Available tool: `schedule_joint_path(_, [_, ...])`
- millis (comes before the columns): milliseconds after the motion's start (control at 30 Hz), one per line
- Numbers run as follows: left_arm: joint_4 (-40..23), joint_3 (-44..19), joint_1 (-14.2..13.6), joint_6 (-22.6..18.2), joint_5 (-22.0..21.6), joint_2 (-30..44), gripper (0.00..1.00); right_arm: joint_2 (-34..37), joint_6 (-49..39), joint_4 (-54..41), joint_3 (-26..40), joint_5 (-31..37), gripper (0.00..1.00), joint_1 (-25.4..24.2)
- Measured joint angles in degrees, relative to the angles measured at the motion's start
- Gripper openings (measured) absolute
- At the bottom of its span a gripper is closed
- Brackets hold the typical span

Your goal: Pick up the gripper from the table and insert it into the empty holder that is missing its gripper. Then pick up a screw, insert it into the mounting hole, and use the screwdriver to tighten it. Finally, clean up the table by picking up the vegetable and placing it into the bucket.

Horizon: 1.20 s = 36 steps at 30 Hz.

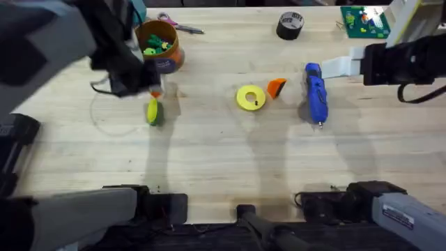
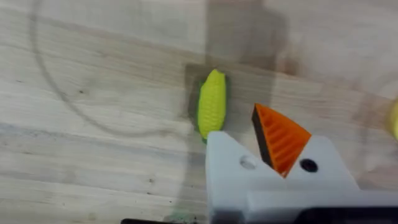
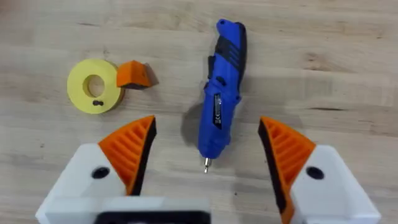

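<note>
The yellow-green vegetable (image 1: 153, 111) (image 2: 211, 102) lies on the table just in front of my left gripper (image 1: 150, 89) (image 2: 239, 127). That gripper is shut on nothing. It carries one orange finger (image 2: 281, 138) beside a bare white holder (image 2: 225, 157). The loose orange gripper (image 1: 277, 86) (image 3: 133, 74) rests against a yellow disc (image 1: 251, 97) (image 3: 93, 93) that bears a small dark screw (image 3: 96, 102). Right of them lies the blue screwdriver (image 1: 315, 94) (image 3: 221, 99), bit towards the near edge. My right gripper (image 1: 329, 67) (image 3: 207, 121) hovers open above it. The orange bucket (image 1: 160, 45) stands behind the left gripper.
A black tape roll (image 1: 290, 25) and a green board (image 1: 362, 21) sit at the far right. Scissors (image 1: 180, 26) lie beside the bucket. The bucket holds green and yellow toy pieces. Bare wood stretches across the near half of the table (image 1: 223, 160).
</note>
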<state>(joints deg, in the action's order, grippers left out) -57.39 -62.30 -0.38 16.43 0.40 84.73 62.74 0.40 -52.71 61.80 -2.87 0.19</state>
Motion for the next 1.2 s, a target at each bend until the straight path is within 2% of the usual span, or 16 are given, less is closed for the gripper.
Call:
schedule_joint_path(300, [-6.74, -11.89, 0.00, -1.32, 0.74, -8.30, 0.009, 0.00, 0.00, 0.00, 0.00, 0.00, 0.996, 0.00])
schedule_joint_path(667, [-8.00, -13.31, 0.00, -4.08, 1.15, -13.81, 0.011, 0.00, 0.00, -0.02, 0.00, 0.00, 0.996, 0.00])
schedule_joint_path(700, [-8.01, -13.31, 0.00, -4.44, 1.12, -13.80, 0.131, 0.00, 0.00, -0.01, 0.00, 0.00, 0.996, 0.00])
schedule_joint_path(867, [-8.00, -13.31, 0.00, -4.41, 1.31, -13.79, 0.906, 0.00, 0.02, -0.02, 0.00, 0.00, 0.995, 0.00])
schedule_joint_path(900, [-8.00, -13.31, 0.00, -4.41, 1.34, -13.79, 0.965, 0.00, 0.00, -0.02, 0.00, 0.00, 0.995, 0.00])
schedule_joint_path(933, [-7.99, -13.31, 0.00, -4.44, 1.34, -13.81, 0.979, 0.00, 0.01, -0.02, 0.00, 0.00, 0.995, 0.00])
schedule_joint_path(1200, [-7.96, -13.31, 0.00, -4.44, 1.34, -13.79, 0.985, 0.00, 0.00, -0.02, 0.00, 0.00, 0.996, 0.00])
